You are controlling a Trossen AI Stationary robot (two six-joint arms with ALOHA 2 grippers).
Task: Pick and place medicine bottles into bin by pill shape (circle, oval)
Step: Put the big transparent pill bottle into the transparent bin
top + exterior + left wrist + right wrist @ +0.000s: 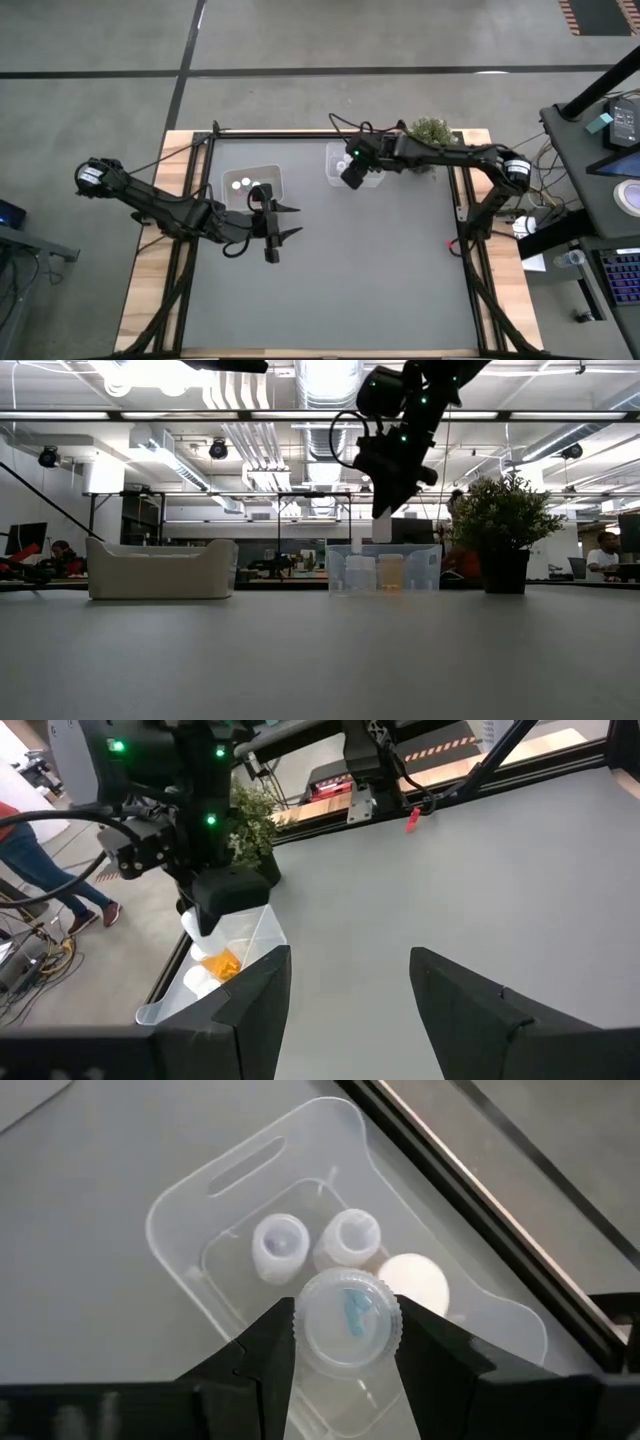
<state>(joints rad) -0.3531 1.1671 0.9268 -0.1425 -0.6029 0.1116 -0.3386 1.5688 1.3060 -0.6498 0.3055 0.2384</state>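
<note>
The right gripper (347,1342) hangs over the clear plastic bin (210,1180), its fingers clamped on a small white-capped medicine bottle (347,1323) ready to drop beside three bottles inside, while the left gripper (283,222) waits with fingers spread beside the white tub (268,173)

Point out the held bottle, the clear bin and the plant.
White-capped medicine bottle (348,1323): right wrist view, cap top.
Clear plastic bin (190,1205): right wrist view, rim.
Bushy green potted plant (505,515): low view, foliage.
</note>
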